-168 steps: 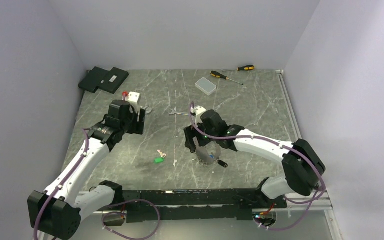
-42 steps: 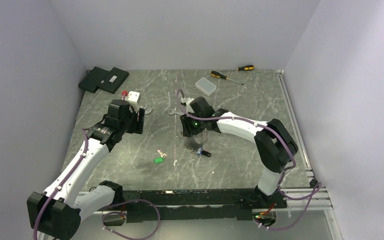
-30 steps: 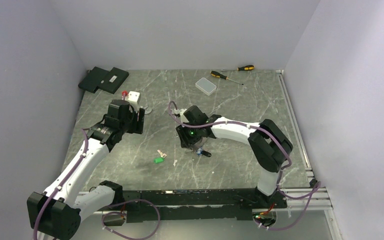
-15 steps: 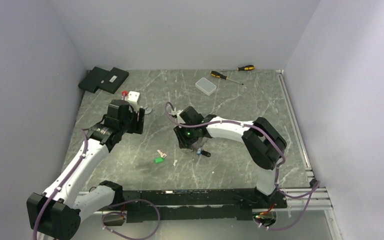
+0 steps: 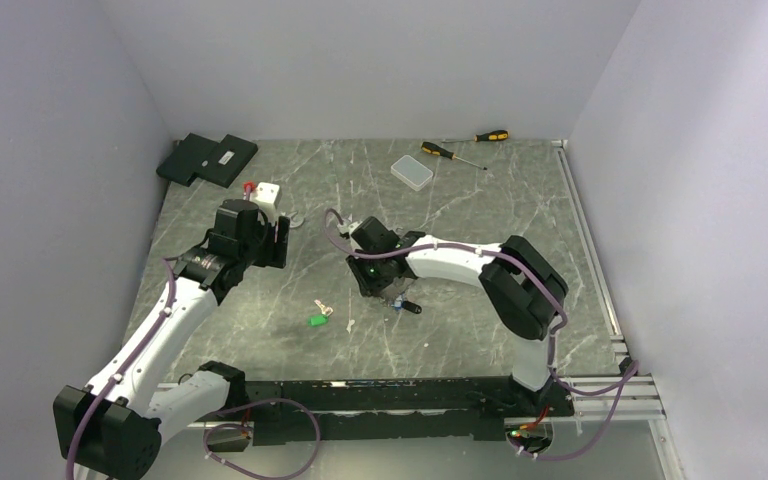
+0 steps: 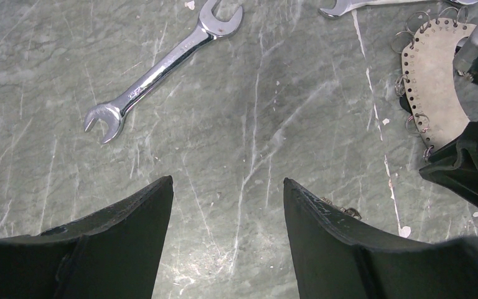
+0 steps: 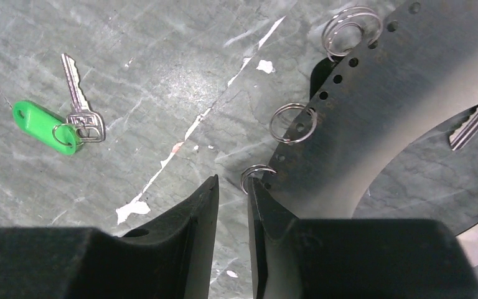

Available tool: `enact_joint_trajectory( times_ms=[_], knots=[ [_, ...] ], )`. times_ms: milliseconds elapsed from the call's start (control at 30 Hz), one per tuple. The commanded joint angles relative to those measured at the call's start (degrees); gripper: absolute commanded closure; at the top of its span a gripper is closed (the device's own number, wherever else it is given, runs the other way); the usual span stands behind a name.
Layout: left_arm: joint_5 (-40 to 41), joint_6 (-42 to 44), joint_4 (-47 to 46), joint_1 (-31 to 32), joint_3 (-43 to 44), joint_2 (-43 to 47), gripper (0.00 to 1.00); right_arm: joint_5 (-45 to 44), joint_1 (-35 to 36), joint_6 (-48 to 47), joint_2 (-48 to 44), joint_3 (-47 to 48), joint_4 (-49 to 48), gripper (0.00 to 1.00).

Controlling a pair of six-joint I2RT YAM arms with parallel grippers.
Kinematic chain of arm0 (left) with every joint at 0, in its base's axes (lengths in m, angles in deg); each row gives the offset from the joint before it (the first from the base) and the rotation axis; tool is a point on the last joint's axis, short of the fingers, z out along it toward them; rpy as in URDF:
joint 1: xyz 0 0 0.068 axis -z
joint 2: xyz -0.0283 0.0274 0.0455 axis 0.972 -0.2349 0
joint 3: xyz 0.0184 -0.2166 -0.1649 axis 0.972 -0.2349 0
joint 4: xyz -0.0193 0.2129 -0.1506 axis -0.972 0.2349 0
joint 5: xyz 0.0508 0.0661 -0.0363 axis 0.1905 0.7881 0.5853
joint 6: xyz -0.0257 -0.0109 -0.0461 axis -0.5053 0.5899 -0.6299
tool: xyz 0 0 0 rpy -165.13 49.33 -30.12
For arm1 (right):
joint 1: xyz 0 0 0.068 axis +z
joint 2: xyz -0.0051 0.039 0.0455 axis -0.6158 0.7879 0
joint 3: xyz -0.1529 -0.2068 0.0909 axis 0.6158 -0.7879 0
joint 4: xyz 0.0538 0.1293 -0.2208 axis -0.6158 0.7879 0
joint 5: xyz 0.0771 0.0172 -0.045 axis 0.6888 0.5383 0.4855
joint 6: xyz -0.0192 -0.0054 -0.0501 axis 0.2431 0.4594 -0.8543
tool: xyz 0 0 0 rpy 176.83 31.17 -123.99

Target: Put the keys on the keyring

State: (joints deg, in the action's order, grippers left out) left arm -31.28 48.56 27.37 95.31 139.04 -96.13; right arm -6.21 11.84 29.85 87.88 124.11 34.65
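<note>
Right arm (image 5: 455,258) reaches low leftward, right claw (image 7: 232,185) narrowly apart at the keyring (image 7: 379,112); left claw (image 6: 227,188) wide.

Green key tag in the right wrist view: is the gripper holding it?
No, the green key tag lies flat, well apart from the right gripper.

Two spanners (image 6: 162,65) lie ahead of the left gripper (image 6: 227,184): one is whole in view, and the second (image 6: 348,6) is cut off by the frame's far edge. From the right gripper (image 7: 232,180), two keys show. One has a green tag (image 7: 78,93) and lies ahead to its left. The other (image 7: 473,128) is ahead to its right, inside the one keyring (image 7: 379,106). Three rings (image 7: 294,123) hang on that band's edge. Far beyond both grippers are two screwdrivers (image 5: 452,154) and one clear box (image 5: 412,172).
</note>
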Motion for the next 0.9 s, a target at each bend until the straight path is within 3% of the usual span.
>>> enact_joint_trajectory(
  times_ms=[0,267,500,567,867],
  knots=[
    [-0.94,0.41,-1.24,0.18,1.88,1.13,0.30,-2.91,1.20,0.14,1.52,1.78,1.31,0.74],
    [-0.80,0.49,-1.16,0.16,1.88,1.39,0.30,-4.02,2.09,-0.24,2.48,1.61,1.86,0.78],
    [-0.72,0.49,-1.14,0.18,1.88,1.32,0.30,-4.31,2.10,-0.56,2.20,0.53,1.26,1.00],
    [-0.70,0.49,-1.14,0.18,1.88,1.31,0.30,-3.36,2.10,-1.01,1.38,0.06,0.63,1.00],
    [-0.76,0.91,-1.01,0.18,1.97,1.50,0.31,12.35,1.67,-11.42,-8.50,-3.31,-2.53,1.00]
  ],
)
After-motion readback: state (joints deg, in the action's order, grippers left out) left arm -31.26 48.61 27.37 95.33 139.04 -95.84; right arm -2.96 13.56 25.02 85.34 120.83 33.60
